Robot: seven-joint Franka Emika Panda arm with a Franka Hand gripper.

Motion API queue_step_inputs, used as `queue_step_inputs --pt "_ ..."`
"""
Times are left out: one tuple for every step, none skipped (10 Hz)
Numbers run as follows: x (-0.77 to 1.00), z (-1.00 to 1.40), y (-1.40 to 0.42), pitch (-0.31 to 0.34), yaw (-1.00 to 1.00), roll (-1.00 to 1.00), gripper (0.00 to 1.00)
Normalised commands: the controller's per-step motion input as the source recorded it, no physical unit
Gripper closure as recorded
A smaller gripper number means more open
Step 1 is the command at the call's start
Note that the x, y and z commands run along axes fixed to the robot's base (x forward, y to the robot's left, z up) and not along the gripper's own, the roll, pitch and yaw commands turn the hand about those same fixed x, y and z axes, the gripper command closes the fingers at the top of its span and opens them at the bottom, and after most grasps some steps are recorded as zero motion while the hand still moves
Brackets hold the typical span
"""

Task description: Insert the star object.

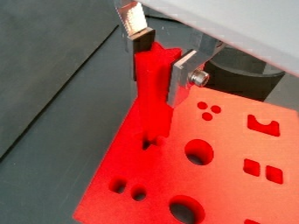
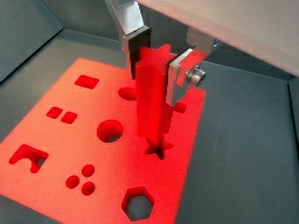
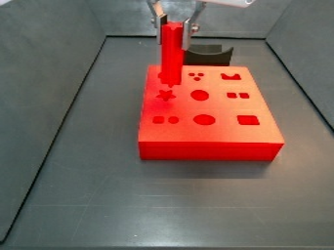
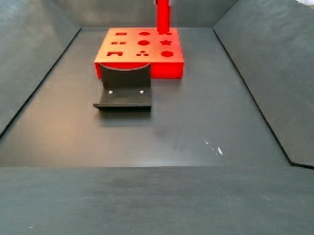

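Dark counter (image 3: 78, 186) carries the red block (image 3: 209, 146) near its far edge; the gripper (image 2: 159, 54) clamps the star object (image 2: 152, 96) upright, so its tip is just above the star hole (image 2: 153, 150).

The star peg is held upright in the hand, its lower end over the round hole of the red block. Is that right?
Not quite. The star peg is upright in the hand, but its lower end sits just above the star-shaped hole of the red block, as a wrist view shows.
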Motion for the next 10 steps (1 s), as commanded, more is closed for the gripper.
queue_step_inputs --pt "-0.03 -0.21 -0.03 0.000 0.16 0.17 1.00" --pt "0.00 -0.21 -0.08 0.000 0.39 0.34 1.00" --pt "0.00 -0.27 -0.05 0.000 0.43 0.30 1.00" --pt "-0.01 -0.05 0.00 -0.009 0.34 0.13 1.00" --pt "0.00 -0.12 0.00 -0.020 0.14 0.00 1.00" --pt "0.00 -0.34 0.00 -0.149 0.05 -0.04 1.00" --pt "-0.03 -0.36 0.00 -0.187 0.00 -0.14 1.00" --pt "-0.06 -0.29 0.00 -0.189 0.00 -0.17 1.00" --pt "-0.06 -0.15 0.00 -0.210 0.00 -0.17 1.00" --pt "-0.17 -0.08 0.10 -0.124 0.00 -0.03 1.00"
